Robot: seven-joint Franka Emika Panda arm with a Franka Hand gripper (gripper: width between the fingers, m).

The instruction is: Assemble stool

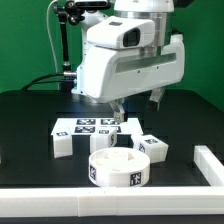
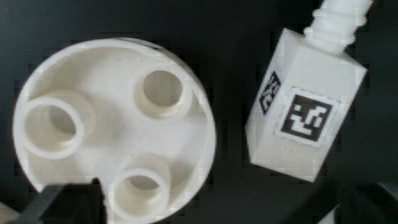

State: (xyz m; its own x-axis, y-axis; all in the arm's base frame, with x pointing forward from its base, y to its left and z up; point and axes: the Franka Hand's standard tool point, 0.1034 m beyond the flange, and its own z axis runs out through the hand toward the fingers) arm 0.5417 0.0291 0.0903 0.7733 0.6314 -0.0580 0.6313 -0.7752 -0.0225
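The round white seat disc (image 1: pixel 118 167) lies near the front of the black table. In the wrist view it (image 2: pixel 116 120) shows three round sockets. A chunky white leg block (image 2: pixel 302 100) with black-and-white tags lies beside it, apart from it. In all, three leg blocks lie behind the disc, one at the exterior view's left (image 1: pixel 62 142), one in the middle (image 1: pixel 103 143) and one at the right (image 1: pixel 152 147). My gripper (image 1: pixel 135 106) hangs above and behind the disc, open and empty. In the wrist view the gripper (image 2: pixel 210 205) has one dark finger (image 2: pixel 54 200) over the disc's edge.
The marker board (image 1: pixel 90 127) lies flat behind the leg blocks. A long white edge rail (image 1: pixel 100 205) runs along the table's front and turns up the exterior view's right side (image 1: pixel 212 165). A green wall stands behind.
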